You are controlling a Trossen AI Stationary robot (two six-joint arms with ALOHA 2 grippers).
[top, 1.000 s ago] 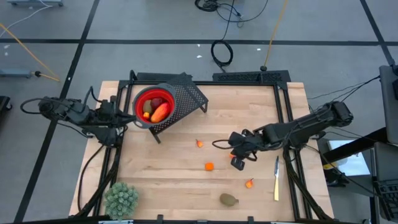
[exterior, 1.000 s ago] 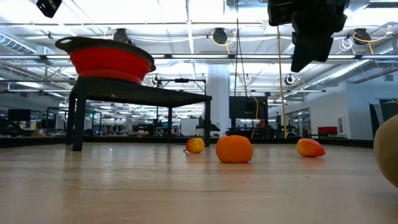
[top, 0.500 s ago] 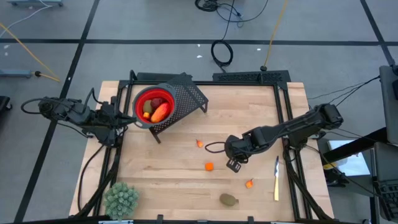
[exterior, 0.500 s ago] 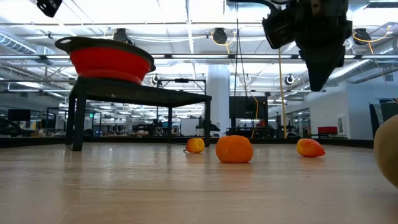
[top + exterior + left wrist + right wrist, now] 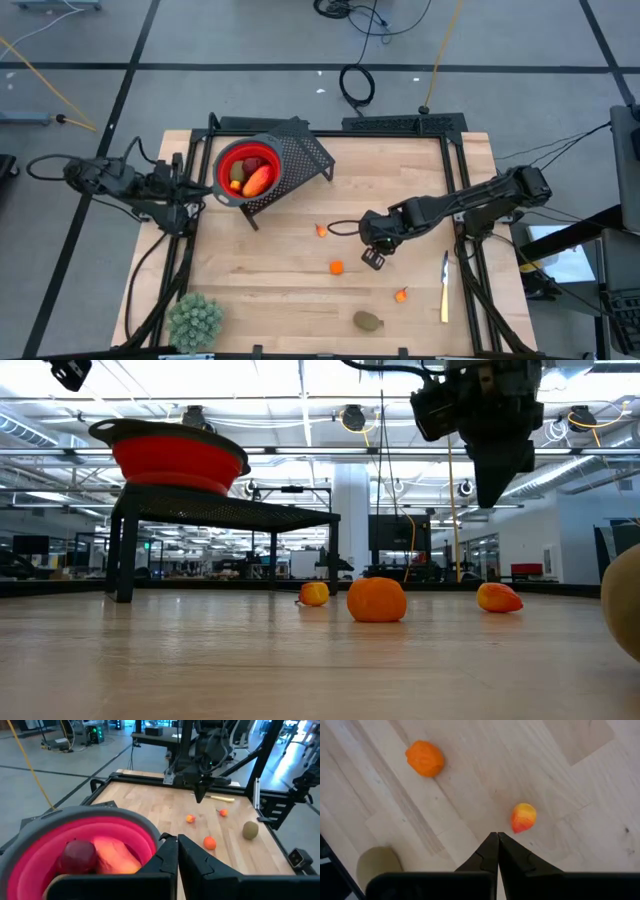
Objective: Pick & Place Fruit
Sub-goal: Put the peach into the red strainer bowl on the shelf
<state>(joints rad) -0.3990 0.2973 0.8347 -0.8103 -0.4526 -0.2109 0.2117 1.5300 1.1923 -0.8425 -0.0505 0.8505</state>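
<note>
Red bowl (image 5: pixel 246 170) holding fruit (image 5: pixel 256 180), left pincer (image 5: pixel 197 186) closed, right pincer (image 5: pixel 373 259) closed empty

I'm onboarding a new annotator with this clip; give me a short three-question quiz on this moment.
1. True or false: the right gripper is holding a fruit.
2. How many fruit pieces lie loose on the table? A) two B) four C) six
3. Fill in: the red bowl sits on a black mesh ____.

Key
1. False: it hangs shut and empty above the table.
2. B: small orange-red piece, orange ball, second orange-red piece, brownish-green oval.
3. Stand.
</note>
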